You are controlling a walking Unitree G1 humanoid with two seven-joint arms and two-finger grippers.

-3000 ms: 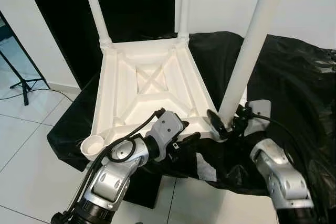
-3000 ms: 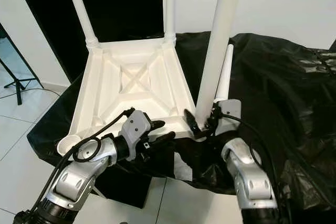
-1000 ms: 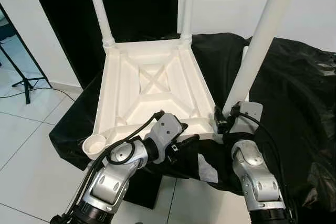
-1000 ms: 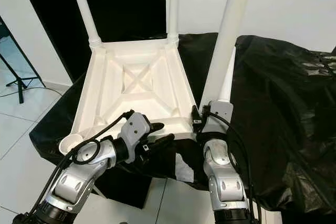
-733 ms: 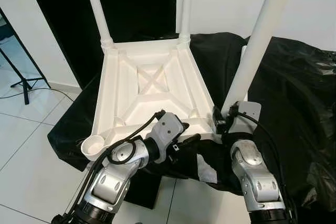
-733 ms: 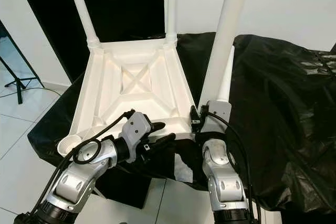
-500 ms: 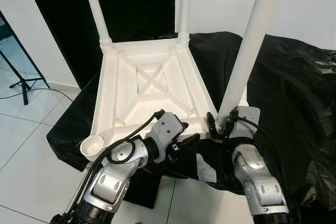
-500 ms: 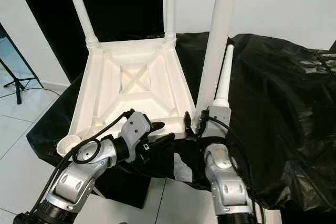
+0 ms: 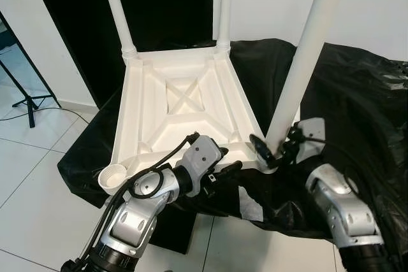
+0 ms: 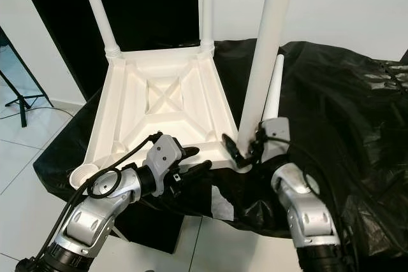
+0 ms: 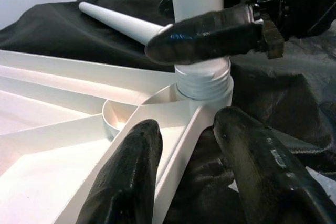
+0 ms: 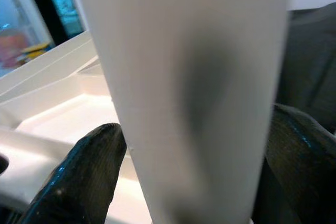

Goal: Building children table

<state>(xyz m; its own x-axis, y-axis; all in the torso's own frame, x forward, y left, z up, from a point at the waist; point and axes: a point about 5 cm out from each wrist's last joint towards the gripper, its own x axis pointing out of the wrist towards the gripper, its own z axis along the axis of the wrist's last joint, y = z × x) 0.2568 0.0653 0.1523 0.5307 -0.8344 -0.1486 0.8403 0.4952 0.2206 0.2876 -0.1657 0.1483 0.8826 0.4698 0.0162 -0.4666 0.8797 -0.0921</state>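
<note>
between the right claw (image 10: 247, 148) fingers, seemingly touching, the upright table leg (image 10: 264, 55)
</note>
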